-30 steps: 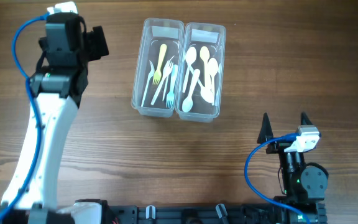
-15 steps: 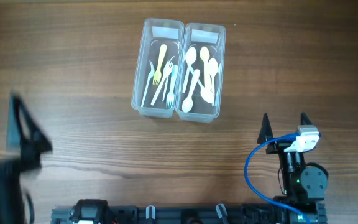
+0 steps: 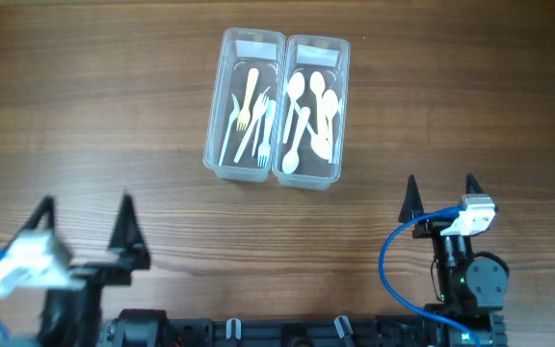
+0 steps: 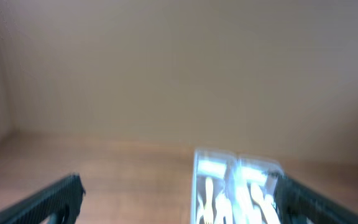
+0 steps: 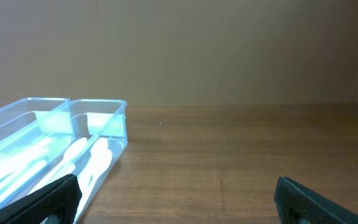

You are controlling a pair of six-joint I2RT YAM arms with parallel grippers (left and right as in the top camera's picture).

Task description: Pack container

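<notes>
1. We saw a brown wooden table (image 3: 85,116), its grain running left to right.
2. Past its far edge, both wrist views showed us a plain beige wall (image 5: 229,50), blurred on the left.

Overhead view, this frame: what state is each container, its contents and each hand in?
left container: upright, no lid, holds forks.
right container: upright, no lid, holds spoons, side by side against the left container.
forks: lying loose inside, overlapping.
spoons: lying loose inside, overlapping.
left hand: open, empty, at the near table edge.
right hand: open, empty, at the near table edge.
</notes>
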